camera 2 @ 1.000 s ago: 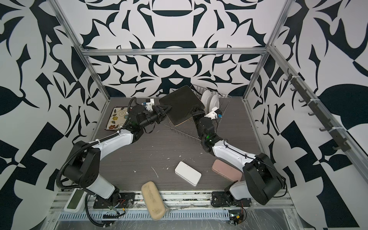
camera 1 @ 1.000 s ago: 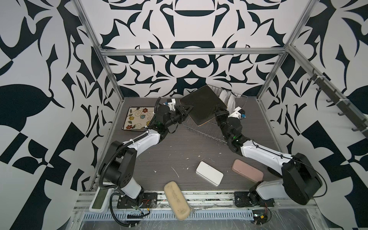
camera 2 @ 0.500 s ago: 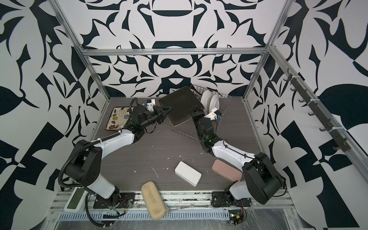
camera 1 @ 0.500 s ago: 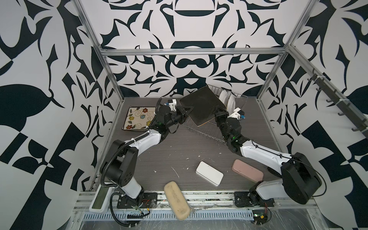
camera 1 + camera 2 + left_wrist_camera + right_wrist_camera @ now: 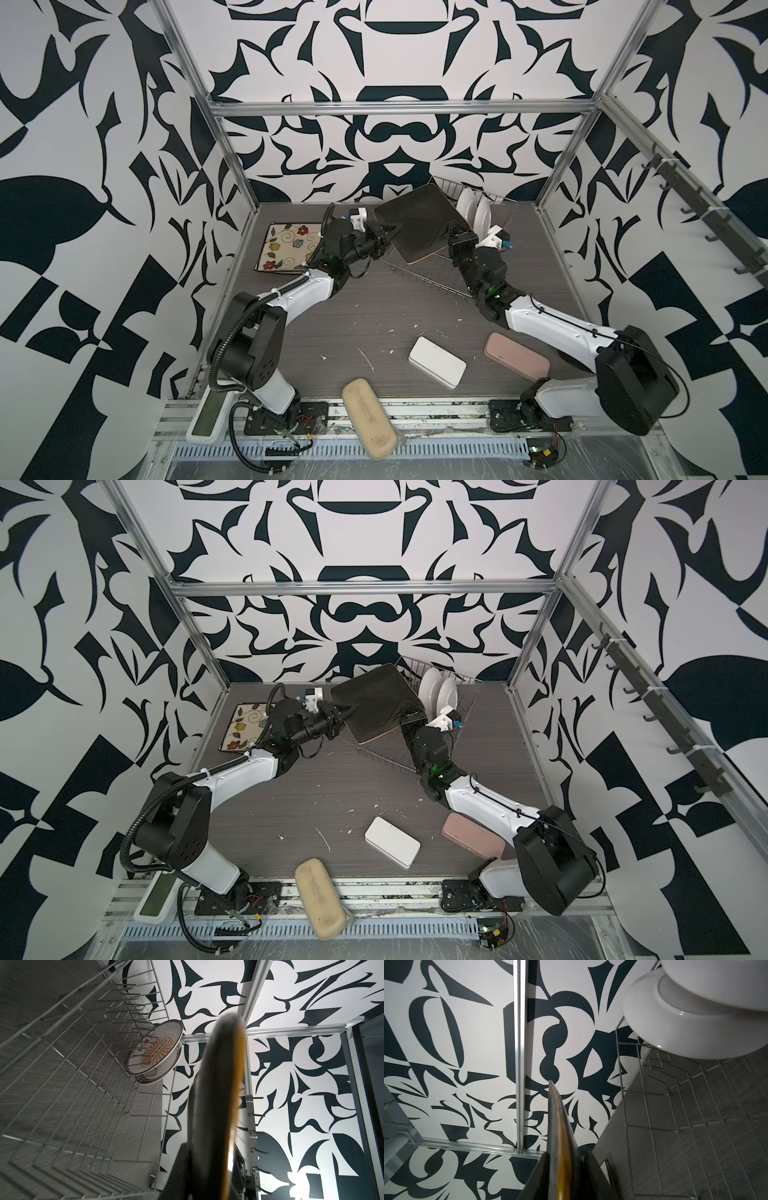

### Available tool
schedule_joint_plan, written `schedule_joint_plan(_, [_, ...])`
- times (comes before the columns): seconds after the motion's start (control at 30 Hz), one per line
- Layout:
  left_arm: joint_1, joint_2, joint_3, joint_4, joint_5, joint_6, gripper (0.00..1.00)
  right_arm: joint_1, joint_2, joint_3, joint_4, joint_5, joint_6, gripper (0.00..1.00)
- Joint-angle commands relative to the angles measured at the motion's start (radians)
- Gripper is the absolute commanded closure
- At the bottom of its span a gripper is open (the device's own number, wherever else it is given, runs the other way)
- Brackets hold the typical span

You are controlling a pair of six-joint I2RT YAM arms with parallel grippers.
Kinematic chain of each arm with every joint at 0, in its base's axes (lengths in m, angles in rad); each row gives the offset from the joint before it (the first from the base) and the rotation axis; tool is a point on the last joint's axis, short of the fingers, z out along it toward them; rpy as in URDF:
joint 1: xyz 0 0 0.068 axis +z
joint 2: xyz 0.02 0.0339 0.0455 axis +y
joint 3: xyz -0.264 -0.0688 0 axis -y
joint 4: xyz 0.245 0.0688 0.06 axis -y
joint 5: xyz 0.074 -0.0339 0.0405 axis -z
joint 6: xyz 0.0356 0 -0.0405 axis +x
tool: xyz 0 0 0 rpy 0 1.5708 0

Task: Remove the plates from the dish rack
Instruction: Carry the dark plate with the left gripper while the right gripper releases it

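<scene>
Between the two arms, over the dish rack (image 5: pixel 432 277), the left gripper (image 5: pixel 388 232) is clenched on the left edge of a black square plate (image 5: pixel 419 220). The left wrist view shows that edge wedged tight between both fingers. The right gripper (image 5: pixel 456 230) straddles the plate's right edge. In the right wrist view the rim with its ochre stripe (image 5: pixel 562 1147) runs between the fingers, but I cannot tell whether they press it or stand slightly off.

The plate is tilted, face up and leaning toward the back wall, with its lower corner above the rack's near left corner. Whether that corner touches the wire is unclear.

Just behind the right gripper, two round white plates (image 5: pixel 473 210) stand on edge in the prongs at the rack's far end, close together. The left wrist view shows a printed face (image 5: pixel 154 1051) on the nearer one. The other prong rows (image 5: pixel 83 1084) toward the near side stand open.

Left of the rack, near the left gripper's wrist, a flowered square dish (image 5: pixel 286 245) lies flat on the table (image 5: pixel 353 316). The middle of the table is open. A white box (image 5: pixel 436 361) and a pink case (image 5: pixel 515 357) lie near the front edge, well apart from the rack. A beige case (image 5: pixel 368 415) rests across the front rail.
</scene>
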Motion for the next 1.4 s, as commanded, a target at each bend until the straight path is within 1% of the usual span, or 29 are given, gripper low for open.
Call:
schedule_joint_plan(0.0, [0.048, -0.054, 0.041, 0.022, -0.039, 0.019, 1.00, -0.006, -0.078, 0.004, 0.143, 0.021, 0.003, 0.62])
schedule_joint_plan(0.1, [0.076, -0.069, 0.036, 0.025, -0.028, 0.008, 1.00, -0.015, -0.082, -0.021, 0.166, 0.021, 0.017, 0.52])
schedule_joint_plan(0.17, [0.094, -0.082, 0.027, 0.028, -0.025, 0.001, 1.00, -0.019, -0.078, -0.036, 0.193, 0.019, 0.021, 0.48])
schedule_joint_plan(0.33, [0.137, -0.111, 0.012, 0.027, -0.012, -0.006, 1.00, -0.025, -0.070, -0.048, 0.203, 0.014, 0.037, 0.48])
schedule_joint_plan(0.5, [0.204, -0.160, -0.026, 0.021, -0.017, -0.009, 1.00, -0.025, -0.075, -0.059, 0.200, 0.011, 0.039, 0.48])
schedule_joint_plan(0.6, [0.249, -0.195, -0.060, 0.013, -0.033, -0.007, 1.00, -0.027, -0.080, -0.064, 0.192, 0.008, 0.038, 0.48])
schedule_joint_plan(0.77, [0.327, -0.258, -0.138, -0.007, -0.090, -0.007, 1.00, -0.035, -0.083, -0.048, 0.173, -0.043, -0.002, 0.48])
schedule_joint_plan(0.87, [0.386, -0.284, -0.175, -0.020, -0.102, -0.006, 1.00, -0.035, -0.100, -0.035, 0.119, -0.050, -0.070, 0.48])
schedule_joint_plan(1.03, [0.478, -0.311, -0.223, -0.014, -0.112, -0.013, 1.00, -0.035, -0.144, 0.012, -0.072, -0.068, -0.179, 0.49])
schedule_joint_plan(1.23, [0.535, -0.312, -0.256, -0.009, -0.166, 0.013, 1.00, -0.035, -0.164, 0.053, -0.216, -0.118, -0.263, 0.50])
schedule_joint_plan(1.37, [0.566, -0.289, -0.274, 0.011, -0.216, 0.031, 1.00, -0.035, -0.152, 0.061, -0.262, -0.188, -0.289, 0.52])
